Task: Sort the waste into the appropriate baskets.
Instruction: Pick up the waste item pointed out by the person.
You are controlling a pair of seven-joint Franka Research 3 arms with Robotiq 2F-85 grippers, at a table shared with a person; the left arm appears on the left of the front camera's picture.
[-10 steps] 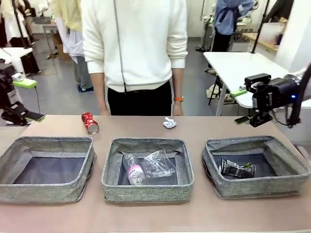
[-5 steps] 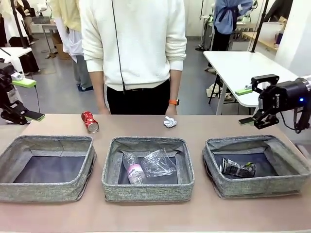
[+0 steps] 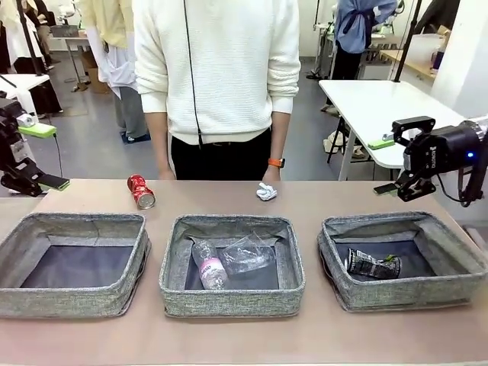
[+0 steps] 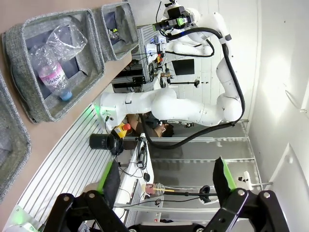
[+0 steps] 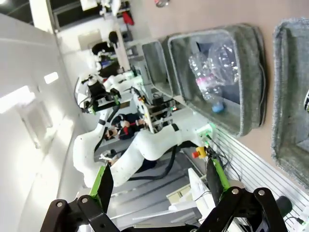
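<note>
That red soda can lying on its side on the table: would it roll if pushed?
Probably: the red metal soda can lies on its side on the flat table, so a nudge would likely roll it. It looks dented, so probably easy to crush and light.

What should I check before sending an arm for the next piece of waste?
1. Left end effector open, holding nothing: ok.
2. Right end effector open, holding nothing: ok.
3. Red soda can lying free on the table behind the left basket: ok.
4. Paper wad free of the person's hand, which hangs close behind it: cannot tell.
5. Right basket, holding the crushed can, has room for another can: ok.
</note>
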